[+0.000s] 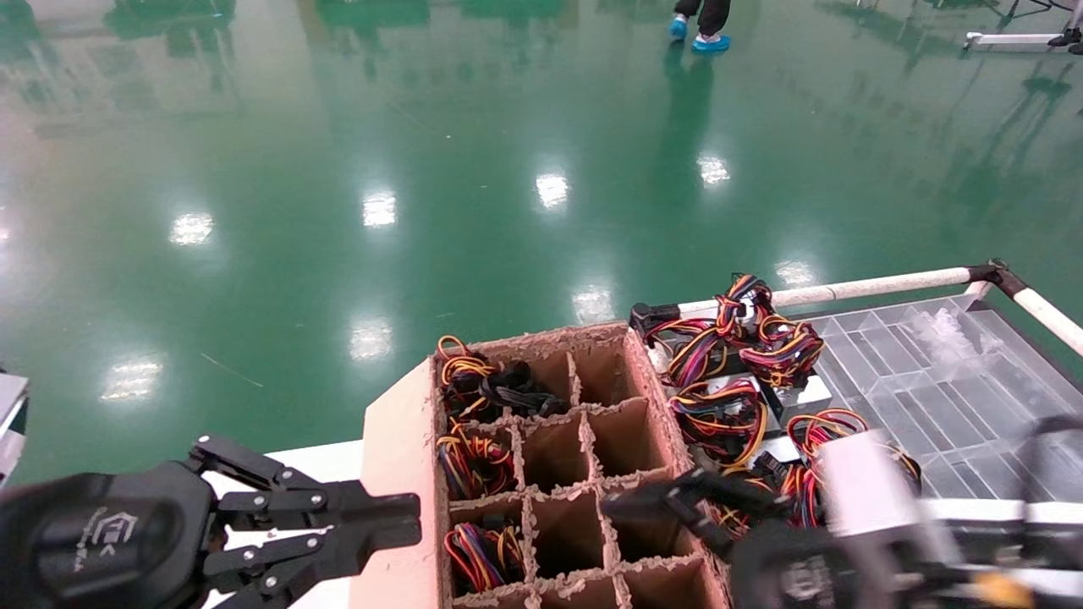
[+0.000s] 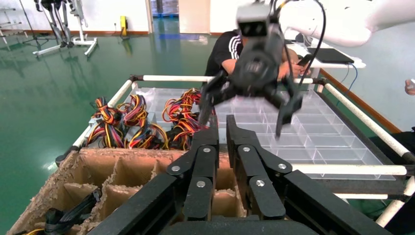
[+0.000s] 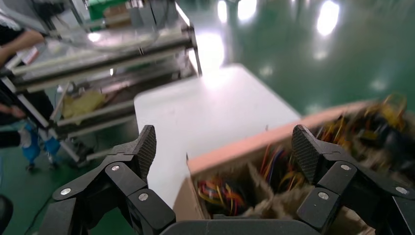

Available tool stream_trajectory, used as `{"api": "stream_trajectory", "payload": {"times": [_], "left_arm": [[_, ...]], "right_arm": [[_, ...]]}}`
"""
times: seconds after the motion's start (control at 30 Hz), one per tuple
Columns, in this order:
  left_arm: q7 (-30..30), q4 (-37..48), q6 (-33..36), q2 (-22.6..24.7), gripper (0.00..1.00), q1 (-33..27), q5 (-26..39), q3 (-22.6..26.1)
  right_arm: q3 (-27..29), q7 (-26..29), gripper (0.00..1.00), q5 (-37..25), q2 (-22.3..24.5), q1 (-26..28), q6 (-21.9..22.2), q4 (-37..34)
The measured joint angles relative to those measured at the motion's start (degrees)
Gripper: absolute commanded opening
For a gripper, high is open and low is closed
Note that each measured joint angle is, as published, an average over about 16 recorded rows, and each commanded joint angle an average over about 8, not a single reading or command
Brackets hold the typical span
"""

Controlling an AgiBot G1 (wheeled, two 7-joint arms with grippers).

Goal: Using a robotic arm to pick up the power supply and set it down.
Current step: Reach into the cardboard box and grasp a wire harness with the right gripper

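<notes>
A glossy green floor point(image 1: 423, 152) is spreading across the room, mirroring bright ceiling lights. A person in blue shoe covers point(image 1: 700, 34) is standing at its far side. In the left wrist view, a white wall point(image 2: 112, 14) is running behind, and a seated person point(image 2: 230, 49) is leaning at a white desk point(image 2: 337, 61).

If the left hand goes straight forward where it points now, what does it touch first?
Probably the right hand: the left hand, shut, points at it across the top of the cardboard box. Depth is not certain.
</notes>
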Motion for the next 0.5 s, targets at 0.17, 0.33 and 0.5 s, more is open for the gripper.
{"api": "stream_trajectory", "payload": {"times": [0.17, 0.33, 0.5], "left_arm": [[0.00, 0.00, 0.00, 0.00, 0.02, 0.00, 0.00, 0.01], [0.01, 0.01, 0.00, 0.00, 0.39, -0.01, 0.00, 0.01], [0.01, 0.01, 0.00, 0.00, 0.91, -0.01, -0.01, 0.01]], "right_arm": [[-3.91, 2.44, 1.00, -6.96, -3.86, 1.60, 2.86, -0.39], [-7.44, 4.29, 0.99, -13.46, -8.38, 3.58, 5.73, -1.63], [-10.01, 5.27, 0.44, -18.12, -12.87, 5.49, 8.13, -3.98]]}}
